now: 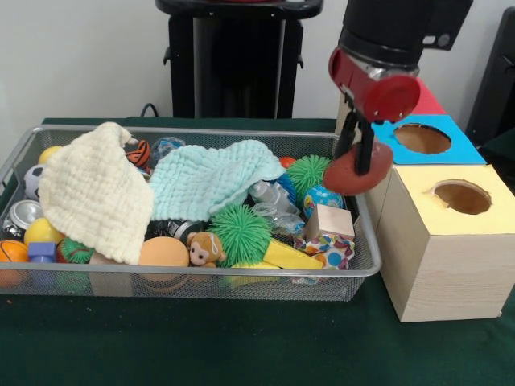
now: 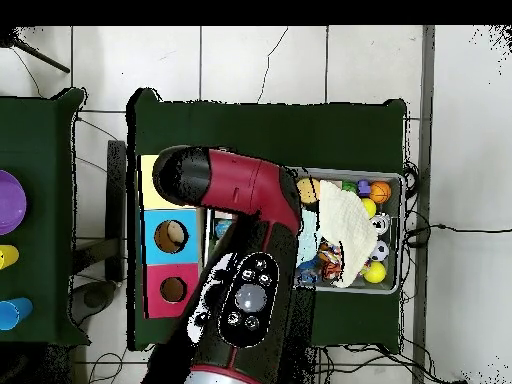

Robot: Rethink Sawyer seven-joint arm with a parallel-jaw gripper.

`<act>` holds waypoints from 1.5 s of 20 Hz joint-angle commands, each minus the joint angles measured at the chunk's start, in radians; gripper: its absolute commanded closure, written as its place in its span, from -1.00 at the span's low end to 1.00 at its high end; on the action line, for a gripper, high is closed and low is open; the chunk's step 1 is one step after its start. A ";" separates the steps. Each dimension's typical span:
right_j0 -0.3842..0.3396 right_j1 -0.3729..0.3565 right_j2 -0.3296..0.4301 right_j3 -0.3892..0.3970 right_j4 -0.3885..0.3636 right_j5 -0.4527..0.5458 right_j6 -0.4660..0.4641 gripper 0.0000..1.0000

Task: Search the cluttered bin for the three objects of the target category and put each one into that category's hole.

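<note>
front view: gripper point(image 1: 357, 154) pinches the brown football point(image 1: 357, 170) across its middle; looks light, squashy foam, grip seems sound.

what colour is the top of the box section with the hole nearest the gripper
Yellow: the yellow-topped box section lies just beside the gripper, which holds a reddish-brown ball. Front view shows it best.

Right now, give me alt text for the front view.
A red and black robot gripper holds a reddish-brown football-shaped toy above the right end of a wire mesh bin crammed with toys and two cloths, beside a wooden box with round holes.
</note>
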 commanded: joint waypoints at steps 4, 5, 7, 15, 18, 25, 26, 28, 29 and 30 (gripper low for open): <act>0.045 -0.144 0.074 0.191 0.005 0.203 0.040 1.00; 0.053 -0.154 0.077 0.201 0.010 0.208 0.046 1.00; 0.066 -0.162 0.070 0.202 0.002 0.222 0.054 1.00; 0.095 -0.202 0.069 0.267 0.015 0.190 0.072 1.00; 0.095 -0.208 0.069 0.298 0.009 0.156 0.060 1.00; 0.107 -0.259 0.069 0.374 0.002 0.117 0.040 1.00; 0.108 -0.263 0.068 0.377 -0.001 0.118 0.039 1.00; 0.111 -0.271 0.063 0.381 -0.009 0.121 0.037 1.00; 0.117 -0.273 0.057 0.379 -0.017 0.119 0.040 1.00; 0.120 -0.275 0.053 0.379 -0.023 0.118 0.044 1.00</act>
